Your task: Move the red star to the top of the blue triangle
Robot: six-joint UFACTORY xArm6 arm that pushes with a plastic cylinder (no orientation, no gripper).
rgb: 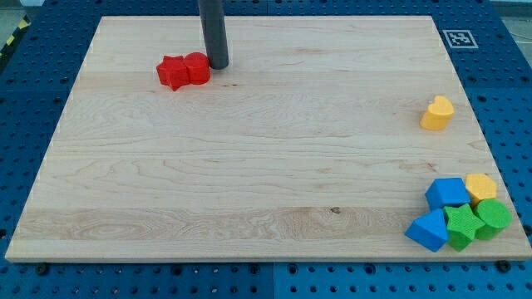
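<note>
- While my tip stands at the view's upper left, it sits just right of two red blocks and appears to touch the nearer one; there is no gripper on this rod, so nothing is spread or pinched.
- The two red pieces lie pressed together near the counter's top edge: the left one reads as the red star, the right one as a rounder red block, though their outlines merge and the shapes are hard to separate.
- The blue triangle rests at the view's bottom right, at the left end of a tight cluster with a blue block, a yellow block, a green star and a rounder green block.
- A yellow heart stands alone near the right edge, well apart from the cluster.
- Step in hand, as judged: the approach; the star is well apart from its goal and the long push is not yet made.
- Next move, as judged: bring the tip round to the star's upper-left side, free it from its red neighbour, and drive it diagonally toward the bottom right.
- Room: the middle of the counter is open; the goal spot above the triangle is narrow, hemmed by the blue block, and the right and bottom edges are close.
</note>
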